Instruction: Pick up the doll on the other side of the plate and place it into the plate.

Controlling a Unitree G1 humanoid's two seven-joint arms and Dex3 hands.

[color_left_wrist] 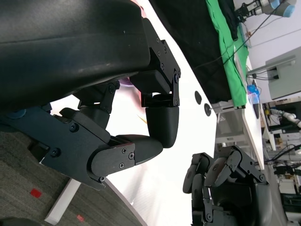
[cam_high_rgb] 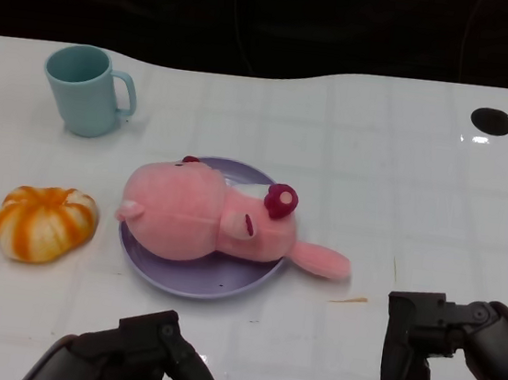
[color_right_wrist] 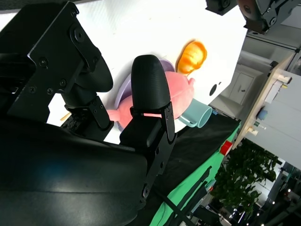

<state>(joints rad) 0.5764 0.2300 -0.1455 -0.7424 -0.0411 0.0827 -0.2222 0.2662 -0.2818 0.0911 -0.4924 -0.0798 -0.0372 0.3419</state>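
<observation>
Head view first: the pink doll (cam_high_rgb: 222, 225) is lying on its side in the purple plate (cam_high_rgb: 189, 284), with 1 ear or limb hanging over the rim onto the white bench (cam_high_rgb: 379, 150). So I'd say the placing part looks done. It's plush, so my guess is light, squashy and not fragile at all; the fat body is the best place to grab, since the floppy bit would just dangle. A teal mug (cam_high_rgb: 88, 90) and an orange striped pumpkin toy (cam_high_rgb: 44, 223) sit off to the side. The left hand (cam_high_rgb: 136, 361) and right hand (cam_high_rgb: 451, 358) both hover near the bench edge, holding nothing.

Left wrist view: mostly its own fingers (color_left_wrist: 160, 120), curled a bit but clearly empty, plus the other hand nearby. The doll barely shows here.

Right wrist view: fingers apart, nothing between them, and behind them you get the doll, plate, mug and pumpkin toy lined up from the side, something the left wrist misses.
</observation>
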